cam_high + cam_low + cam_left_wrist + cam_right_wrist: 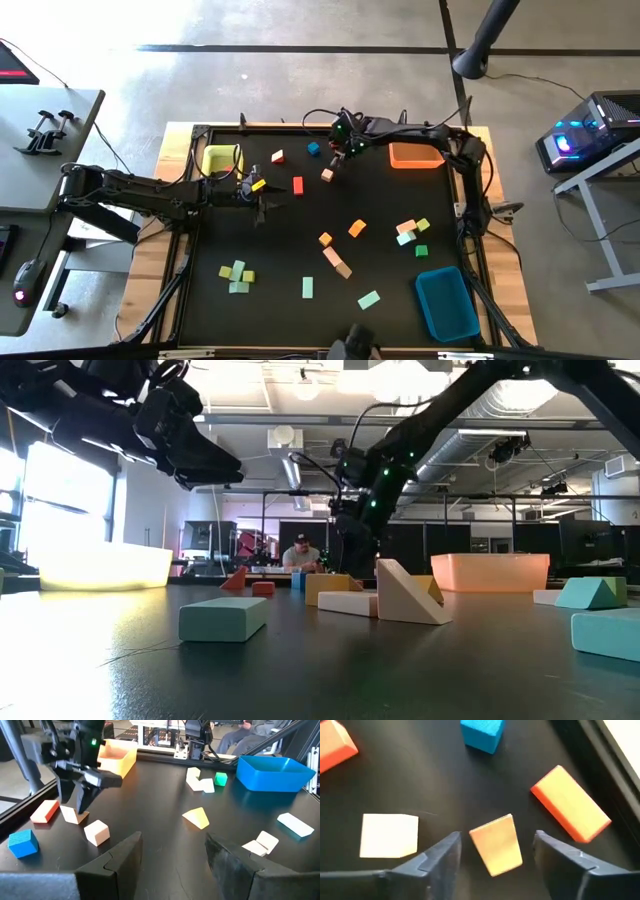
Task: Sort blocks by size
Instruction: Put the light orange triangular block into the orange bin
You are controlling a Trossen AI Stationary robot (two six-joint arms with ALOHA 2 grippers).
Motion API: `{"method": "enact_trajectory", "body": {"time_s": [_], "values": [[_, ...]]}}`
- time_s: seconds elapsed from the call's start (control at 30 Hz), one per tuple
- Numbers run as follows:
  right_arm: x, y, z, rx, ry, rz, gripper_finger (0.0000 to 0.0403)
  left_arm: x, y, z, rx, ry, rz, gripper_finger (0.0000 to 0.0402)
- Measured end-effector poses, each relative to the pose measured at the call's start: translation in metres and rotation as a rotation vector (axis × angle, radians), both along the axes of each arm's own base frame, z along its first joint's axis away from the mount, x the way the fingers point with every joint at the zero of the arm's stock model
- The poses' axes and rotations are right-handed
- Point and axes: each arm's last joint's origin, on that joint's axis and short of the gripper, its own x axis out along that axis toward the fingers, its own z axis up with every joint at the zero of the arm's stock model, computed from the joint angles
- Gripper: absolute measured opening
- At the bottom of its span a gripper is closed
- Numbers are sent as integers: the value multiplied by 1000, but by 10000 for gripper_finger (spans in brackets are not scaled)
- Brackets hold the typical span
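Tan block (496, 845) lies on the black table (300, 230) at the far edge, between the right gripper (495, 852)'s spread fingers, untouched. Only the right wrist view shows that gap; overhead it's hidden. Blue cube (481, 732) sits just beyond. Left gripper (262, 195) hovers open near the yellow bin (220, 160). No readable writing.

Between the right gripper's (495, 851) spread fingers lies a tan block (496, 845), with bare mat on either side of it. Close beyond crowd a pale cube (389, 835), an orange bar (570, 803) and a blue cube (481, 732) (little clearance ahead). The left gripper (172, 851) faces open mat, a yellow wedge (196, 816) farther ahead.
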Motion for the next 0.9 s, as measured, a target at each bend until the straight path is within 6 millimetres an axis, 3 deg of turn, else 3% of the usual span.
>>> {"method": "enact_trajectory", "body": {"time_s": [0.2,0.3,0.43,0.5,0.7,0.9], "values": [[3,-2,-13,-23,26,6,251,0,0,0,1,0,0,202],[5,-2,-19,13,13,24,215,0,0,0,0,1,0,202],[6,1,-20,11,21,29,133,0,0,0,0,5,0,202],[7,4,-18,-8,31,4,127,0,0,0,0,5,0,202],[2,18,15,-111,75,-25,127,-1,0,-3,-3,30,0,202],[-37,24,56,-182,272,-155,127,-2,-1,-6,-14,62,-2,202]]}}
